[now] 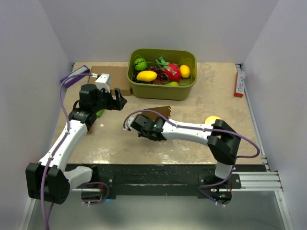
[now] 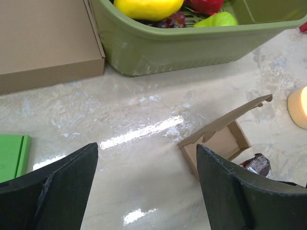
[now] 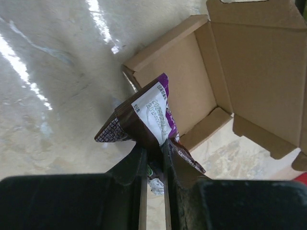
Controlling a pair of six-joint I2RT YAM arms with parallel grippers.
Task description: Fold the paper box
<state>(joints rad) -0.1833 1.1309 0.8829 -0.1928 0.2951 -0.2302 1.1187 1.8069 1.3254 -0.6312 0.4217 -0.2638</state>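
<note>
One paper box (image 1: 160,111) lies unfolded near the middle of the table (image 1: 144,148), just in front of the green basin (image 1: 163,91). We see its shallow tray facing up and its lid flap raised and tilted. Right beside it, the right gripper (image 3: 154,153) is pinched tight on a snack packet (image 3: 148,112), purple and brown, which in our right wrist view overlaps the tray's corner; we cannot tell whether they touch. The left gripper (image 2: 146,153) hangs above the table to the box's left, fingers spread wide with nothing between them. The basin holds toy fruit (image 1: 147,75). We find a flat brown carton (image 2: 48,43) left of the basin, a green block (image 2: 12,155) under the left arm, and a yellow round object (image 2: 300,108) right of the box.
</note>
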